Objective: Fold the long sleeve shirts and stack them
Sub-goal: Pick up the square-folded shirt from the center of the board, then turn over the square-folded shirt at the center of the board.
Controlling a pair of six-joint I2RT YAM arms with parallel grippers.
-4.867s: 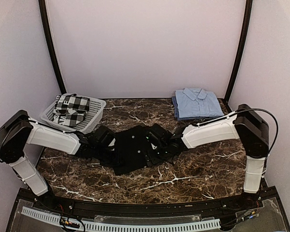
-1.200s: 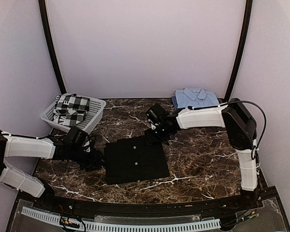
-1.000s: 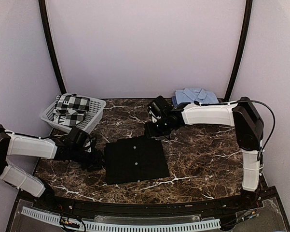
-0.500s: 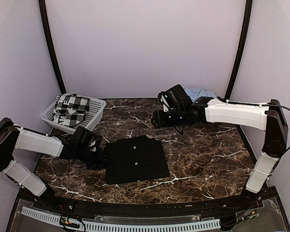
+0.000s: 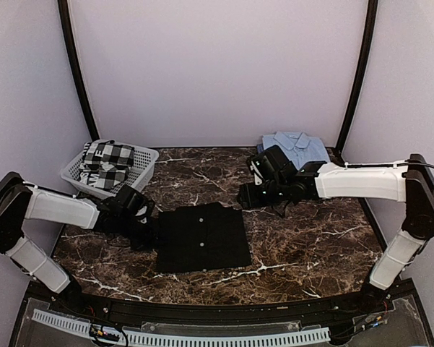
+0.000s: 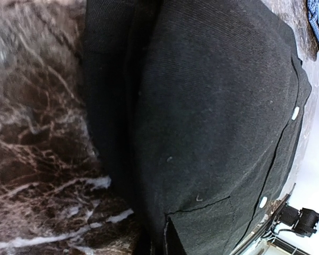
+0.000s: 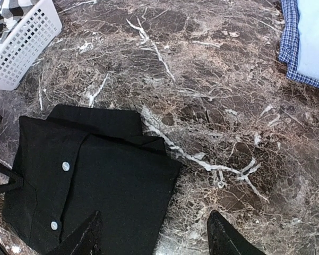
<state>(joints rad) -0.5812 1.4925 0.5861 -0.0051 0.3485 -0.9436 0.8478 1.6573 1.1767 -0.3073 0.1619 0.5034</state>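
The black shirt [image 5: 202, 237] lies folded in a flat rectangle on the marble table, buttons up. It fills the left wrist view [image 6: 217, 106] and shows in the right wrist view [image 7: 95, 196]. My left gripper [image 5: 150, 230] is low at the shirt's left edge, its fingertips together on the cloth [image 6: 167, 236]. My right gripper [image 5: 247, 195] hovers open and empty above the table, past the shirt's far right corner [image 7: 155, 213]. The light blue shirt [image 5: 296, 150] lies folded at the back right, also in the right wrist view [image 7: 313, 37].
A white basket [image 5: 141, 177] holding black-and-white checked cloth [image 5: 108, 163] stands at the back left; its corner shows in the right wrist view [image 7: 21, 48]. A blue checked cloth [image 7: 289, 48] lies under the light blue shirt. Purple walls enclose the table.
The crumpled black shirt now lies as a flat folded rectangle. My right gripper left its far corner, swung up and right, then came down a little. My left gripper slid right onto the shirt's left edge.
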